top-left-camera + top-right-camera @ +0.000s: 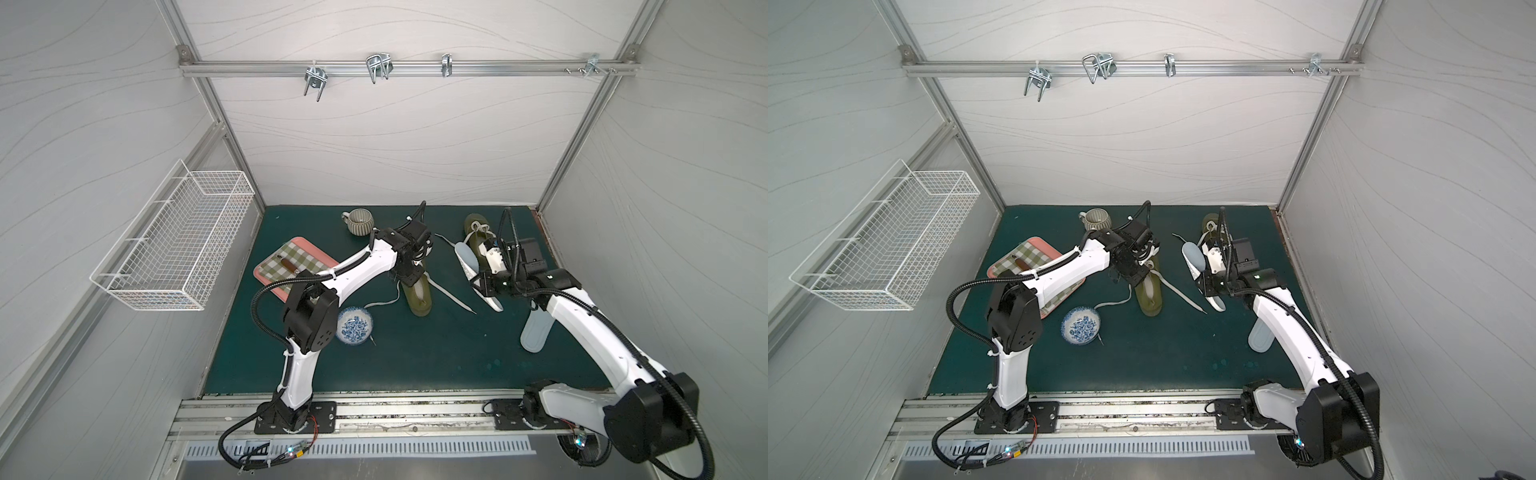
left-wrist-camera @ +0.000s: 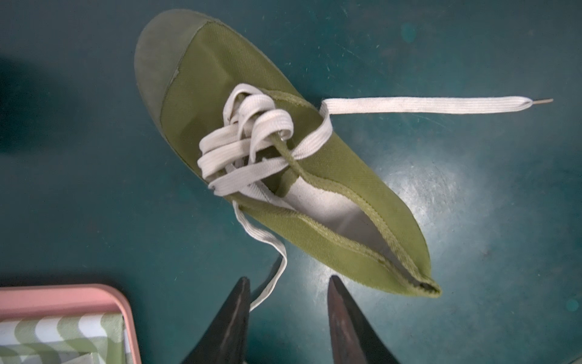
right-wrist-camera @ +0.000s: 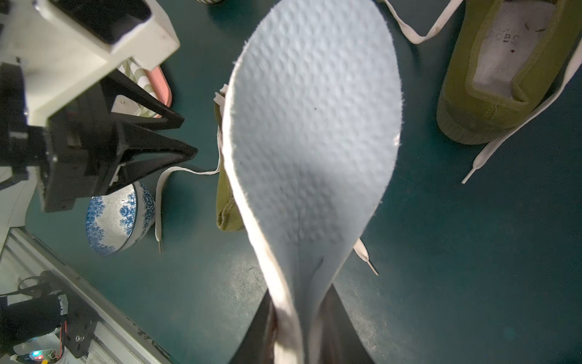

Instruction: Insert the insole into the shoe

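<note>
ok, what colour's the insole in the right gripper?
Pale blue insole, white edge; clearest in the right wrist view.

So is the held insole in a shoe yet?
Out: the right gripper pinches the insole aloft, outside the olive shoe beside it.

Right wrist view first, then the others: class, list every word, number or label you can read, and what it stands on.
Olive-green canvas shoe, pale inner lining: faint dark stamped characters, too blurred to read.
Pale blue dimpled foam insole: no writing.
Blue-and-white floral ceramic bowl: pattern only, no words.
Nothing else legible in any view.
</note>
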### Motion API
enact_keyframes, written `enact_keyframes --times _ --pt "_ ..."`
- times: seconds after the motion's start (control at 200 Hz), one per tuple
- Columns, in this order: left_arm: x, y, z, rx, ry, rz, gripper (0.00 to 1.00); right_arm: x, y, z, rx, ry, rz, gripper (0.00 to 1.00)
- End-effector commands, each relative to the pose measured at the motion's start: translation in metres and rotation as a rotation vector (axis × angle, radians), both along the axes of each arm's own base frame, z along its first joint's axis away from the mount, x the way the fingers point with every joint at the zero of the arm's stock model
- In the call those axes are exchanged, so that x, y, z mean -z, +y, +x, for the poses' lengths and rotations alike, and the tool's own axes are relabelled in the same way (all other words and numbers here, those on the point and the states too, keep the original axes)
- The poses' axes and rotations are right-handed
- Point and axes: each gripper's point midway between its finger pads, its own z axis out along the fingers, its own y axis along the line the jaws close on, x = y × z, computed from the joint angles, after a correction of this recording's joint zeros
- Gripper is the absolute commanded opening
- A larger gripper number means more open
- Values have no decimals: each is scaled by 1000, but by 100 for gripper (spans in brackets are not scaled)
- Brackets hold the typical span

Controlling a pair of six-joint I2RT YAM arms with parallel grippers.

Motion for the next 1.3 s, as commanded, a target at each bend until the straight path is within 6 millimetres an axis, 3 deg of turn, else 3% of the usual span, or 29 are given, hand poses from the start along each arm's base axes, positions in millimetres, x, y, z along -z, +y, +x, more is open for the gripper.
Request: enact_keyframes --times 0.0,0.065,0.09,0.27,1.295 --pt "-5 -20 13 43 -33 -50 42 -2 0 -6 -24 7 19 23" --pt "4 -20 15 44 -23 -37 42 -3 0 -6 -25 8 26 23" --pt "-5 -25 22 44 -43 -55 42 -3 0 -6 -25 8 26 23" --pt "-1 -35 29 50 -33 -71 36 -4 -2 -5 -21 7 27 23" --pt "38 -20 37 57 -24 7 28 -9 -2 0 -16 5 56 22"
